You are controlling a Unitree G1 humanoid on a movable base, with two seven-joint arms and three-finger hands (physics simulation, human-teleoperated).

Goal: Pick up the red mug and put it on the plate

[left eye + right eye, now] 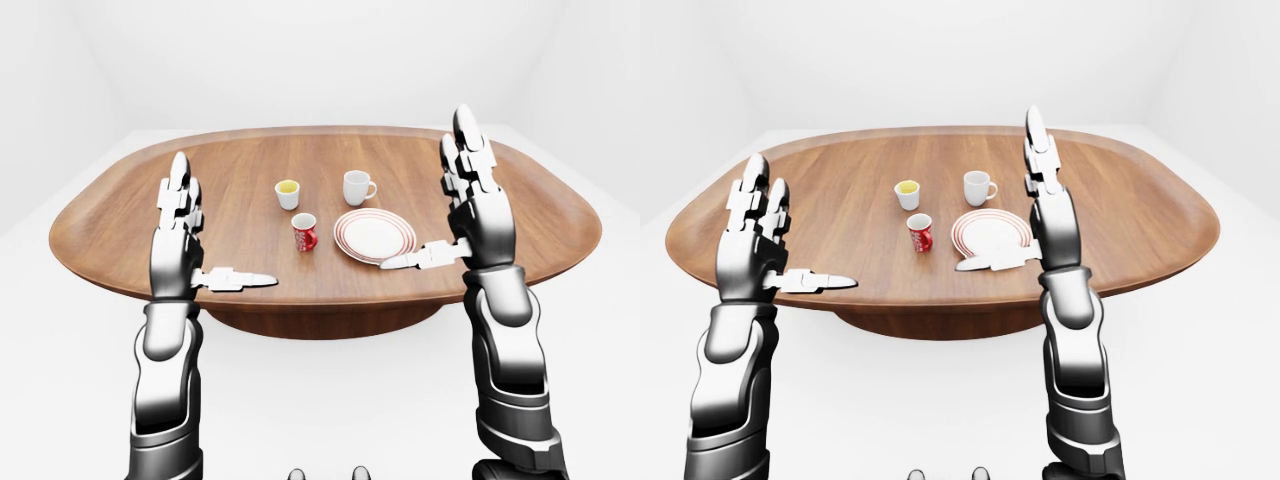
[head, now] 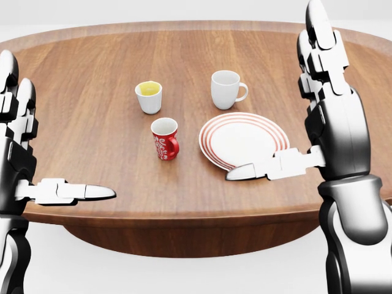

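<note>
The red mug (image 2: 165, 138) stands upright on the wooden table (image 2: 92, 122), its handle turned to the right, just left of the white plate with red rings (image 2: 244, 141). The plate holds nothing. My right hand (image 2: 288, 104) is open and raised at the right of the head view, its thumb (image 2: 269, 168) reaching over the plate's near rim. At the left edge my left hand (image 2: 43, 141) is open too, thumb (image 2: 67, 192) pointing right, well left of the mug. Neither hand touches anything.
A white cup with a yellow inside (image 2: 149, 97) stands above the red mug. A plain white mug (image 2: 226, 89) stands above the plate, handle to the right. The table's near edge (image 2: 184, 214) runs below the hands, with white floor beneath.
</note>
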